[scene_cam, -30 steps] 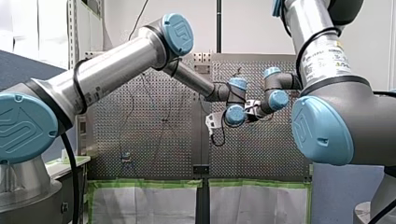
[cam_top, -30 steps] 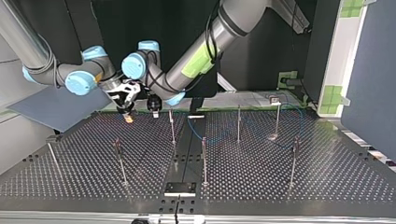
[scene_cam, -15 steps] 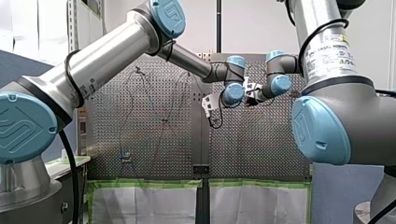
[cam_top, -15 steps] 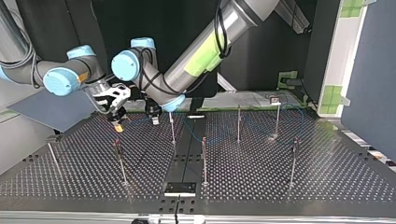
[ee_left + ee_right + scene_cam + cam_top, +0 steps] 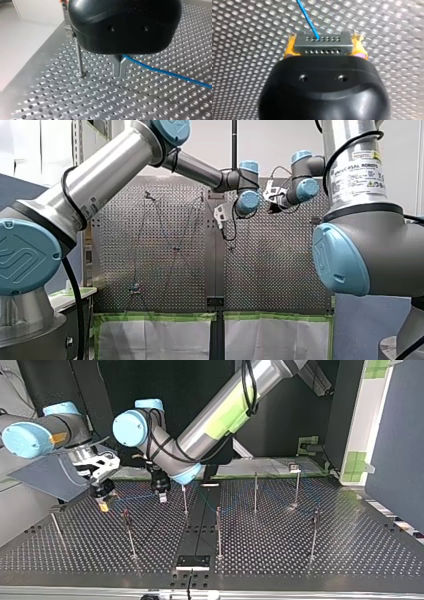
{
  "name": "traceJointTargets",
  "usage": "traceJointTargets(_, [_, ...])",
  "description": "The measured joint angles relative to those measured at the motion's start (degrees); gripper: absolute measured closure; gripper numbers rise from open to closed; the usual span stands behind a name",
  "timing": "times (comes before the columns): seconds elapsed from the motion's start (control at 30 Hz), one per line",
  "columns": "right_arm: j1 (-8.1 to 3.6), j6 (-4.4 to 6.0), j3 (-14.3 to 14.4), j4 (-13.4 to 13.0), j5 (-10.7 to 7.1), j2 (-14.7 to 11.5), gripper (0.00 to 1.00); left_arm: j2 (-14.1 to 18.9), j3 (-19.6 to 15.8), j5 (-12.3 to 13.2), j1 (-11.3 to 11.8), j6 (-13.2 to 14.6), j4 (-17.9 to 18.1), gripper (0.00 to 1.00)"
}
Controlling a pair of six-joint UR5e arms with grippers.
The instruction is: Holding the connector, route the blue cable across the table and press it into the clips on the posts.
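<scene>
- Grey table (image 5: 350, 560) full of little holes fills the top view, with a small black plate (image 5: 192, 562) at the middle of its near edge.
- Thin metal posts (image 5: 218, 532) stand straight up on the table, some near and some farther back.
- Behind the near posts, my right claw (image 5: 103, 505) hangs low over the table at the top view's left.
- Its yellow pads (image 5: 289, 50) squeeze a grey connector (image 5: 322, 45) with rows of tiny holes, one pad on each side.
- The blue cable (image 5: 308, 17) comes out of the connector and runs away over the table.
- My left claw (image 5: 162, 496) is near it, closer to the middle of the top view, and also low over the table.
- Its two metal fingers (image 5: 116, 67) are closed close together, with the blue cable pinched between them up by the black body. One of the posts stands just beside them.
- From there the cable goes on across the table towards the far posts at the top view's right.
- Farthest back are a dark wall (image 5: 125, 380) and bits of green tape (image 5: 356, 462).
</scene>
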Motion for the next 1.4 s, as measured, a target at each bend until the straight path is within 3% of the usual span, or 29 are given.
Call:
traceJointTargets(0.37, [-1.00,-0.06,-0.8,0.9,-1.13,-5.0,1.00,1.2,1.0,1.9,0.4,2.3,2.0,1.00])
traceJointTargets(0.67, [-1.04,-0.59,-0.8,0.7,-2.03,-3.0,1.00,1.1,4.7,6.3,2.2,3.2,5.1,1.00])
traceJointTargets(1.1, [-1.67,-0.28,-2.4,0.4,-3.61,-1.9,1.00,1.0,5.0,13.0,3.7,2.3,4.9,1.00])
traceJointTargets(1.4, [-2.80,0.06,-4.5,0.5,-4.83,-0.2,1.00,-0.4,5.0,17.5,4.8,2.3,7.5,1.00])
